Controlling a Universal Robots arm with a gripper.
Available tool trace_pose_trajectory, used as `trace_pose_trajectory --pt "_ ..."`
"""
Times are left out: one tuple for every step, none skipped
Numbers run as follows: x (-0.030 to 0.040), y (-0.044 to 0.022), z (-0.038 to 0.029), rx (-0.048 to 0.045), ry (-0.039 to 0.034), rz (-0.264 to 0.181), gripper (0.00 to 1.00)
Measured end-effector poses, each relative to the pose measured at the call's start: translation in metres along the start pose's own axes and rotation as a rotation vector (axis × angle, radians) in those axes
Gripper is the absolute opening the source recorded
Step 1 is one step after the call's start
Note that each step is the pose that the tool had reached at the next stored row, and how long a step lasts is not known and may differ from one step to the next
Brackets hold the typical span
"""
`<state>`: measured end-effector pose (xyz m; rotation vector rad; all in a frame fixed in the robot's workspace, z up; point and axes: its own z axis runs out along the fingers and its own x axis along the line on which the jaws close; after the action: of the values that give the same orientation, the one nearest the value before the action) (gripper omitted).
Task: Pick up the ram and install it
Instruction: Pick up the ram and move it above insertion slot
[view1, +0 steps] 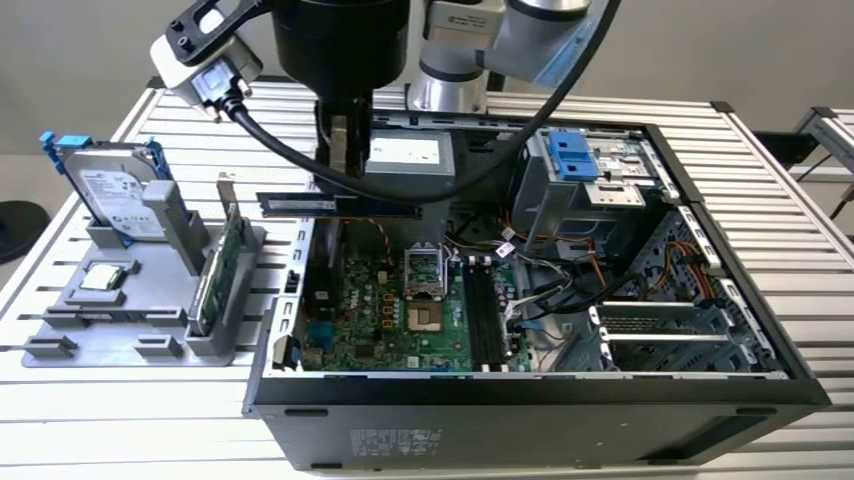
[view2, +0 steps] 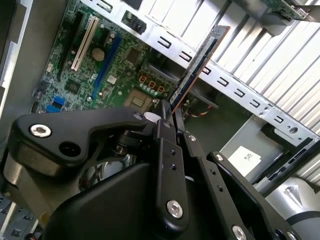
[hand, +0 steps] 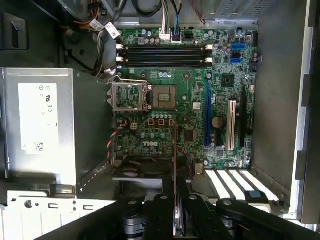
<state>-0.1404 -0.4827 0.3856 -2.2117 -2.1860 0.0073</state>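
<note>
**Ram (view1: 340, 205) clamped in my gripper, over the open case**

My gripper (view1: 347, 185) is closed on the ram, fingers pinching its two flat faces at about mid-length. The stick hangs level under the fingertips, long edge down. In the second wrist view the board (view2: 197, 65) runs out past the fingertips (view2: 165, 107), with its thin edge toward the camera. In the first wrist view it shows edge-on, as a thin line.

Position: the ram is in the air, touching nothing but my fingers. The computer case (view1: 534, 400) lies open below the tool, with the motherboard (hand: 165, 100) on its floor. The memory slots (hand: 162, 55) sit beyond the CPU socket (hand: 130, 95) from the gripper, well apart from the stick. The power supply (hand: 37, 125) is off to one side.

Handling, my judgement:
- Light, so the grip load is small.
- Stiff along its length but thin, so likely to crack if bent or twisted.
- Faces smooth, so a slip sideways is possible under a push.
- Hold on the faces near the middle looks right, clear of the contact edge.
</note>
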Motion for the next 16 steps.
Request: trace_pose_trajectory --pt "0.0000 0.0013 0.0000 0.0000 0.0000 0.000 0.00" --pt "0.0000 0.0027 0.0000 0.0000 0.0000 0.000 0.00" --pt "0.0001 0.0041 -0.0001 0.0000 0.0000 0.000 0.00" --pt "0.0001 0.0056 -0.0001 -0.0001 0.0001 0.000 0.00" --pt "0.0001 0.0070 -0.0002 0.0000 0.0000 0.000 0.00" --pt "0.0001 0.0085 -0.0002 -0.0001 0.0001 0.000 0.00" --pt "0.0001 0.0100 -0.0002 -0.0001 0.0000 0.000 0.00" --pt "0.0001 0.0115 -0.0003 -0.0001 -0.0001 0.000 0.00" --pt "0.0002 0.0129 -0.0003 -0.0001 0.0000 0.000 0.00" --pt "0.0002 0.0144 -0.0004 0.0000 0.0000 0.000 0.00" --pt "0.0002 0.0158 -0.0004 -0.0001 0.0001 0.000 0.00" --pt "0.0002 0.0173 -0.0004 0.0000 0.0000 0.000 0.00" --pt "0.0002 0.0188 -0.0004 0.0000 0.0001 0.000 0.00" --pt "0.0003 0.0202 -0.0005 0.0000 0.0000 0.000 0.00" --pt "0.0003 0.0217 -0.0005 0.0000 0.0001 0.000 0.00" --pt "0.0003 0.0233 -0.0006 0.0000 0.0000 0.000 0.00"
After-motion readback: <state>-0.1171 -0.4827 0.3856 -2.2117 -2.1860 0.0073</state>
